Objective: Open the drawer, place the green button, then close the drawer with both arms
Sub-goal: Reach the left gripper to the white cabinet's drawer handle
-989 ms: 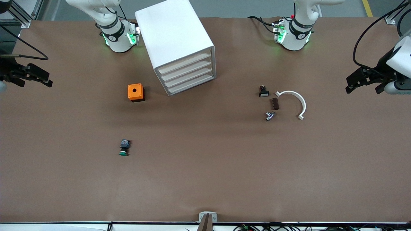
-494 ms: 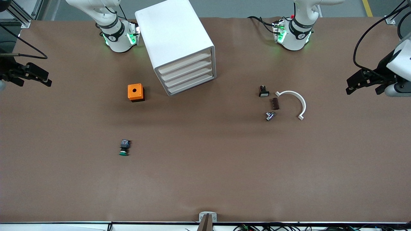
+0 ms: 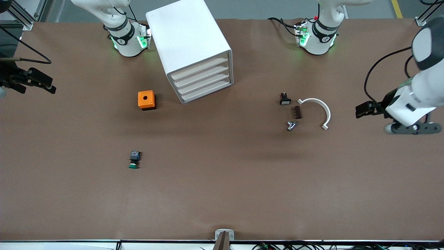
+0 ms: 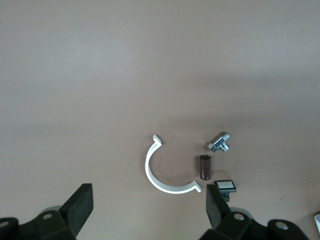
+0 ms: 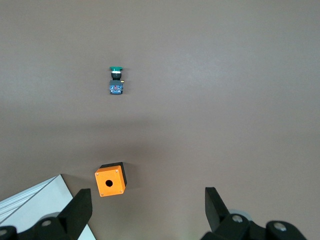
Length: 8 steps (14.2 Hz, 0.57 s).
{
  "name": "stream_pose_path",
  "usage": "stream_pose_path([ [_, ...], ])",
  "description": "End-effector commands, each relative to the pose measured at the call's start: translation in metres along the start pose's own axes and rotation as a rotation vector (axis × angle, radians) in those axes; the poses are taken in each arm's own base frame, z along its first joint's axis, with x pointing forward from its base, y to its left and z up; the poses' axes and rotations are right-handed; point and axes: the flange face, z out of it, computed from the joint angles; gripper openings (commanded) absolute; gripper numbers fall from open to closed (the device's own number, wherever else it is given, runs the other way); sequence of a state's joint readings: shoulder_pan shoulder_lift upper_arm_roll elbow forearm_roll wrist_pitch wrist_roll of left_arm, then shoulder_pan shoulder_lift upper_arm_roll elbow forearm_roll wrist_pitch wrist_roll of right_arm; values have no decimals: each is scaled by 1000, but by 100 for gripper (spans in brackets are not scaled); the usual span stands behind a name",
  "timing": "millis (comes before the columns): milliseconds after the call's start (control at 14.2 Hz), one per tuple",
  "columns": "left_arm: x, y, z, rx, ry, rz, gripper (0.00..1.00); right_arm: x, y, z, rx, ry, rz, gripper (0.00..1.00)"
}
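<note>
cabinet (image 3: 194, 52) with four drawers shut, button (image 3: 134, 160) lying on table, both tools wide open, empty

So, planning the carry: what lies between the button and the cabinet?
In the front view, the orange cube sits roughly between the button and the cabinet.

No readable text, labels, brands or numbers on anything in view
</note>
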<state>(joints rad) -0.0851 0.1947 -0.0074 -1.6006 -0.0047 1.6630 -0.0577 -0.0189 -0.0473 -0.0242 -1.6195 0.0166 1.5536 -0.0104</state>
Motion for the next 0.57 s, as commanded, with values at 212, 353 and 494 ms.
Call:
stream_pose_path([
  [212,20,65,65,16,-118,52,99,-11,2,-3,-3,12,0,100],
  [353,18,111,85,30,-159,-27,99,-11,1,-3,0,13,-1,100],
  [494,17,164,103,-50,-223,-193,100,-11,1,-3,3,13,-1,100],
])
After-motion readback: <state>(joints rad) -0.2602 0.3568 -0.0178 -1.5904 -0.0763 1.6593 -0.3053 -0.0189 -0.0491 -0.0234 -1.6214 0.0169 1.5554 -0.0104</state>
